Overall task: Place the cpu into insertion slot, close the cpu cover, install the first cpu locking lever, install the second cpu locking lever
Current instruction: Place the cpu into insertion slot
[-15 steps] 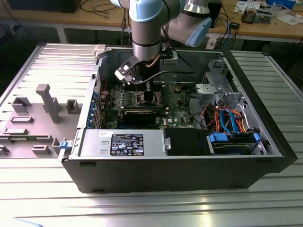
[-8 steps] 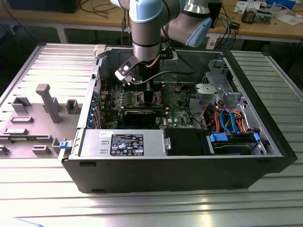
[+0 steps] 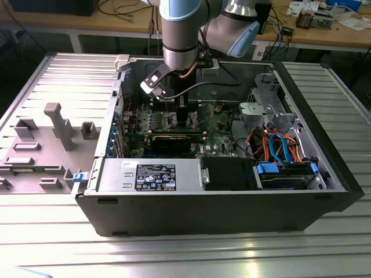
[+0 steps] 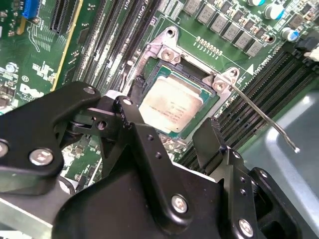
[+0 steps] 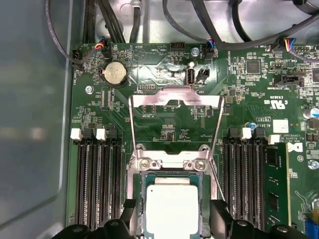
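The cpu (image 5: 172, 206) (image 4: 172, 104), a flat silver square, lies in the insertion slot (image 4: 149, 62) on the green motherboard (image 3: 217, 124). My gripper (image 5: 174, 219) (image 4: 172, 124) hovers just above it, open, with one black finger (image 5: 128, 214) on each side of the chip and a gap to it. The cpu cover (image 5: 175, 92) is swung open, its window frame tipped back away from the slot. A thin metal locking lever (image 4: 264, 119) sticks out unlatched from one corner of the slot. In the exterior view the gripper (image 3: 168, 98) reaches down into the open computer case.
Long black memory slots (image 5: 94, 184) (image 5: 244, 184) flank the slot on both sides. A black expansion card (image 3: 171, 142), a grey power supply (image 3: 151, 174), a blue drive bay (image 3: 287, 174) and coloured cables (image 3: 272, 142) fill the case. Grey fixtures (image 3: 58, 124) stand on the table at the exterior view's left.
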Robot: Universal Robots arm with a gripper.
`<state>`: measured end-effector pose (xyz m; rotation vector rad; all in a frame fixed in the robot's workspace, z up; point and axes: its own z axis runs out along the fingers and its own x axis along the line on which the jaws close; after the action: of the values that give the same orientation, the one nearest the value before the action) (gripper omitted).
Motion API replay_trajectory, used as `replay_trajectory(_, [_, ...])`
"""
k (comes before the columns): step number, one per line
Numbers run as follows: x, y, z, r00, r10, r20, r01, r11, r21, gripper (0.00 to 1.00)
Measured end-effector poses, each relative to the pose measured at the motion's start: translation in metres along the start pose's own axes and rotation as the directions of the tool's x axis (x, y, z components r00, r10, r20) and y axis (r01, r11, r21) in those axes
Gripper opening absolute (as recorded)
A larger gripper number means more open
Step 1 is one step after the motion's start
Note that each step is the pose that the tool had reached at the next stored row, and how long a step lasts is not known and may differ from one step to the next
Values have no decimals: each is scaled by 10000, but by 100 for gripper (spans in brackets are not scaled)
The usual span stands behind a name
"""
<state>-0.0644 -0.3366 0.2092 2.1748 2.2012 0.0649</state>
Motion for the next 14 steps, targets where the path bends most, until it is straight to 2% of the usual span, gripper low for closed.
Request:
replay_trajectory(1, [0, 12, -39, 10000, 0, -1, 0, 9999, 117, 68])
replay_trajectory(2, [-1, 23, -84, 10000, 0, -4, 1, 9996, 288, 68])
replay_trajectory(3, [0, 24, -88, 10000, 0, -6, 0, 9995, 310, 68])
replay_trajectory(6, [-1, 24, -89, 10000, 0, -5, 0, 9995, 312, 68])
replay_trajectory(9, [-1, 27, -122, 10000, -2, -4, 2, 9995, 300, 68])
replay_trajectory(14, [-1, 26, -124, 10000, -1, -5, 1, 9996, 287, 68])
